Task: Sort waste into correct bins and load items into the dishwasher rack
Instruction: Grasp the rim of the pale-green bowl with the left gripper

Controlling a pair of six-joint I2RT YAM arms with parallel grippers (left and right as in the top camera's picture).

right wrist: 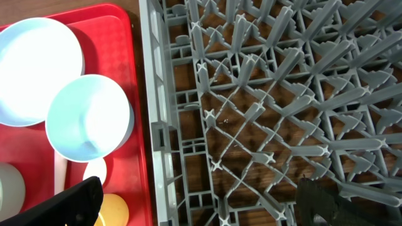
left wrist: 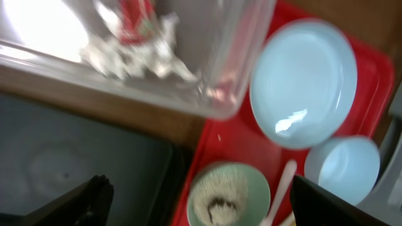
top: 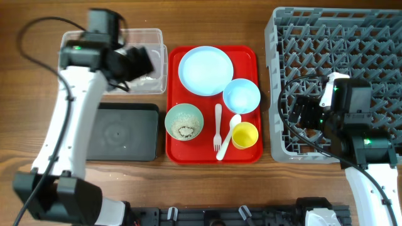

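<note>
Both jaws gape empty, left arm (top: 78, 88) over the clear tub (top: 155, 36), right arm (top: 353, 108) over the rack (top: 352, 37).

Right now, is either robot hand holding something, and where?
Nothing. The left gripper and the right gripper are both open and empty, the right one above the dishwasher rack.

I hold the left arm (top: 70, 116) extended from the near-left corner of the table (top: 207, 25) to its far-left corner. The left gripper (top: 141, 63) points right, jaws wide apart. The right arm (top: 365, 182) rises from the near-right corner. The right gripper (top: 304, 112) points left, jaws wide apart.
</note>
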